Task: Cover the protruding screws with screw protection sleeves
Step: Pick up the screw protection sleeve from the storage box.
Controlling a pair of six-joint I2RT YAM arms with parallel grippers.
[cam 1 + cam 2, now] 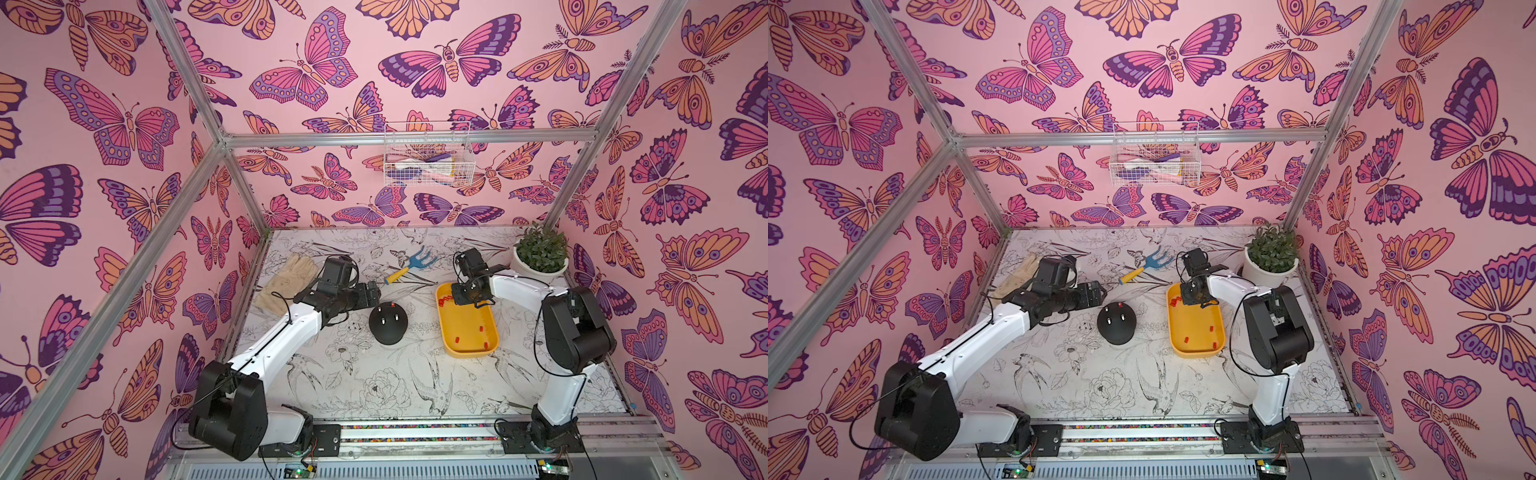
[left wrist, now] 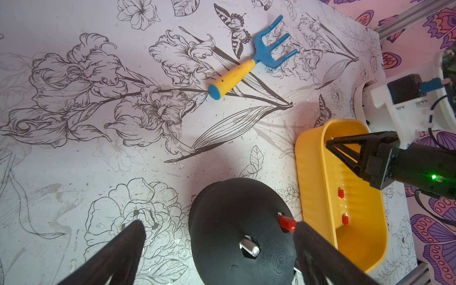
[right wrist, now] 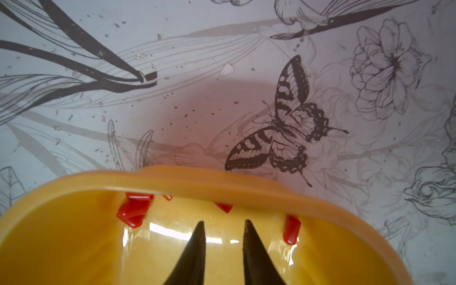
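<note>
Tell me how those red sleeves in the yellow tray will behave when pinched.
Probably light: each red sleeve is tiny. It looks shiny, so it may slip. The yellow tray floor is glossy, so a nudge likely slides it.

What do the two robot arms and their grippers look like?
The left arm and right arm have smooth white link shells and bulky black joint housings, with thin black cables looping outside. The left gripper and right gripper carry dark, tapering, pointed fingers. A small green light glows on the right one's body.
</note>
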